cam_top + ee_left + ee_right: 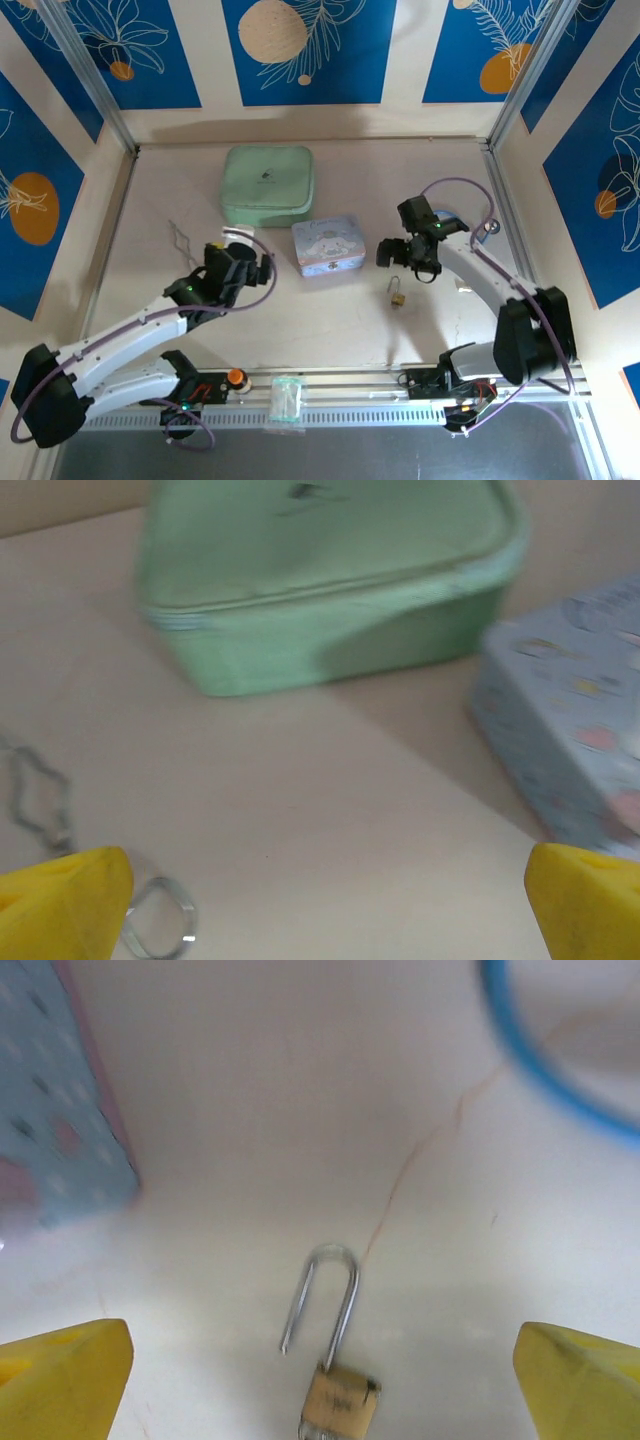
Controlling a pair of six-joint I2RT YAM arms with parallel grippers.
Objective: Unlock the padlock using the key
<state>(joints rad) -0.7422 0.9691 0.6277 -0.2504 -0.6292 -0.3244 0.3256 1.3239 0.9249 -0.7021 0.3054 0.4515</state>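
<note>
**Open over the padlock, key unaccounted for**

At the right pincer (322,1385): spread wide, gripping nothing, still over the padlock (340,1400). Padlock lying flat on the table (250,1110), about midway between the two yellow tips, brass body nearer, thin shackle pointing away. From above, on the right half of the table, off the near right corner of the blue tin (328,247) and well in from the right edge.

Reads as the retreat step: let go, now moving away. Next move probably calls for drawing back to rest and leaving the padlock where it lies.

At the left pincer (325,910): likewise spread and empty, over the left half of the table, facing the green case (320,590) at the far middle, with the tin to its right. Beside its left tip, a thin metal loop (188,920) and a twist of wire — key ring or tool handle, cannot tell.

Hard to make out: the key. Only a silvery bit at the bottom of the brass body, cut off by the frame edge — perhaps the key in its hole, perhaps not. One shackle leg seemingly ending clear of the body, yet too blurred to call open or locked. At top right, a curved blue band (540,1075), cut off and unidentified.
</note>
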